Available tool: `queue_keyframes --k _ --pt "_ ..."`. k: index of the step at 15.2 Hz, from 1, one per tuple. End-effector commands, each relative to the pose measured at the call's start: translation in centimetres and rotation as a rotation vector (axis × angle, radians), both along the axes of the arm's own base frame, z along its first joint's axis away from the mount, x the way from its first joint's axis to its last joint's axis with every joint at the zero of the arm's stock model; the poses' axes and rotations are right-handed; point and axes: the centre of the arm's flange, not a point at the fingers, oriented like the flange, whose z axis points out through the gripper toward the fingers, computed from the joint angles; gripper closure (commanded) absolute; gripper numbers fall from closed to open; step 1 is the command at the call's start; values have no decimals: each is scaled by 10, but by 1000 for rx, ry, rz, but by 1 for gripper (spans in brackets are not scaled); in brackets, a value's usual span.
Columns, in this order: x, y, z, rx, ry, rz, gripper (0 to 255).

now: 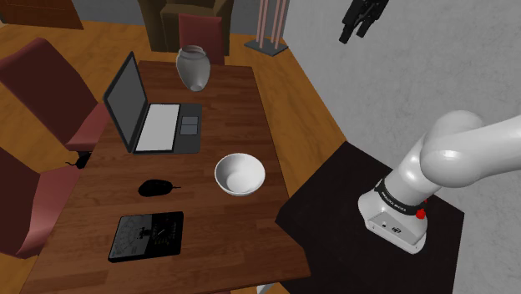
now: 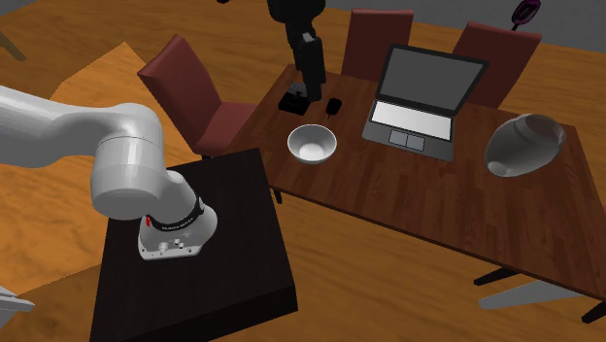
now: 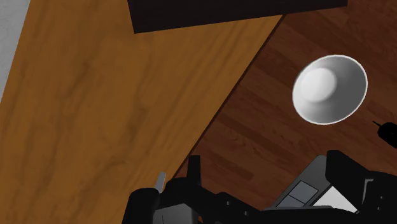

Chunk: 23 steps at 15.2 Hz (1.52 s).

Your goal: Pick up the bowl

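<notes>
Currently tool (image 1: 355, 34) high, jaws apart; white bowl (image 1: 240, 174) on table (image 1: 225, 108).

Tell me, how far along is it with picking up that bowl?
Barely begun. Done: nothing yet. The white bowl sits upright on the wooden table, untouched. In hand: the gripper hangs high up and off to one side of the bowl, with its fingers apart and empty. Left: line up over the bowl, come down, close on its rim and lift.

One bowl (image 1: 240, 174), one laptop (image 1: 159, 117), one vase (image 1: 193, 67), one mouse (image 1: 153, 188), four chairs (image 2: 189, 83).
</notes>
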Motion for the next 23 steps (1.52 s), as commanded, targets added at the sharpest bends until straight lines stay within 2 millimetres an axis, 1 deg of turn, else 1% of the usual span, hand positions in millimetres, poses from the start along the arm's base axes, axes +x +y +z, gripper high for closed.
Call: queue_keyframes --k 1,12,23 --pt "0 0 0 0 0 0 0" --pt "28 37 -134 53 -24 25 0" --pt "59 82 -266 106 -47 49 0"
